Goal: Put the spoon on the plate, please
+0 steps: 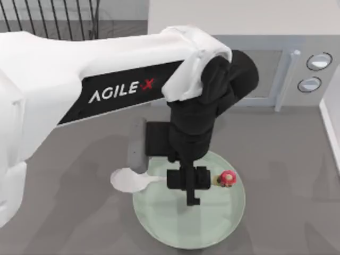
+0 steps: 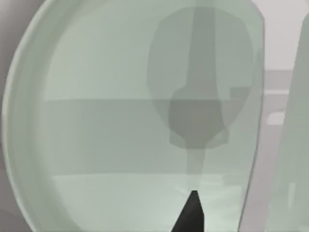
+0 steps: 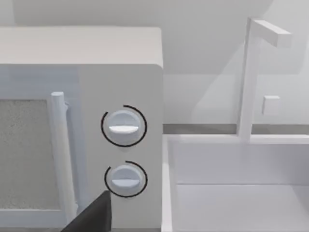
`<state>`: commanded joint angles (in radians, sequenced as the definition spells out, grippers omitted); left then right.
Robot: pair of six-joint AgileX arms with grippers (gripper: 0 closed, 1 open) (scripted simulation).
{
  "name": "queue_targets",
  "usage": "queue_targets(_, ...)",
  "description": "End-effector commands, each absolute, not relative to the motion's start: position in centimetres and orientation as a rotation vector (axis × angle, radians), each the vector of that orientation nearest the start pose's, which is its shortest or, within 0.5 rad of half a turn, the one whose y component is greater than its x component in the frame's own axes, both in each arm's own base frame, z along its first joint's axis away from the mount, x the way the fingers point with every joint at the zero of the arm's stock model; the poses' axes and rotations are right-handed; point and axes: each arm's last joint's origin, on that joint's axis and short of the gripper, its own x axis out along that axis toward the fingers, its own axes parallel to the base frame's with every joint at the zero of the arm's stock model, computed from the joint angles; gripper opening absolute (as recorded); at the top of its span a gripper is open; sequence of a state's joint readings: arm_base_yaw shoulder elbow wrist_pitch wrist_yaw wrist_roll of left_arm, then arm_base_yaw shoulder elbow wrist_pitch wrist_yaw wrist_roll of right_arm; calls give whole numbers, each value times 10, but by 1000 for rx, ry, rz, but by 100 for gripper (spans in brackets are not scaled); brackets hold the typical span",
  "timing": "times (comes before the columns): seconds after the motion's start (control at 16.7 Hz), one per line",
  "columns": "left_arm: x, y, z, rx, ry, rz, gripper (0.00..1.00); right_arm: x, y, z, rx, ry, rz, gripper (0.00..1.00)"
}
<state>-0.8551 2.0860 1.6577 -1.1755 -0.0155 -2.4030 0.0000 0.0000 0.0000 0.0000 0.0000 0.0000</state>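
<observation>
The pale mint-green plate [image 1: 180, 228] lies at the near middle of the table. My left gripper [image 1: 191, 194] hangs over it, shut on the handle of the white spoon [image 1: 128, 180]. The spoon is held level just above the plate. Its bowl sticks out past the plate's left rim and its red-and-tan ornament [image 1: 227, 179] is over the plate's right part. In the left wrist view the plate [image 2: 96, 121] lies close below, crossed by the gripper's shadow, with one dark fingertip [image 2: 193, 212] at the edge. My right arm is parked off to the right, its wrist camera facing the microwave.
A white microwave [image 1: 265, 74] stands at the back right, its two knobs [image 3: 123, 126] and door handle toward me. A white sink basin [image 3: 231, 193] with a tap [image 3: 248, 77] sits to its right. A dark wire rack [image 1: 53, 18] stands at the back left.
</observation>
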Motion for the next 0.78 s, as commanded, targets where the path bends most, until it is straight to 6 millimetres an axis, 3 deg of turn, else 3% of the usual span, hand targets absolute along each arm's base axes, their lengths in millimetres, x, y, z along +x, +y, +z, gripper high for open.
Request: queue_targets(0.78, 262, -301, 183, -1217, 1325, 1233, 0, 106, -1, 160, 0, 0, 0, 100)
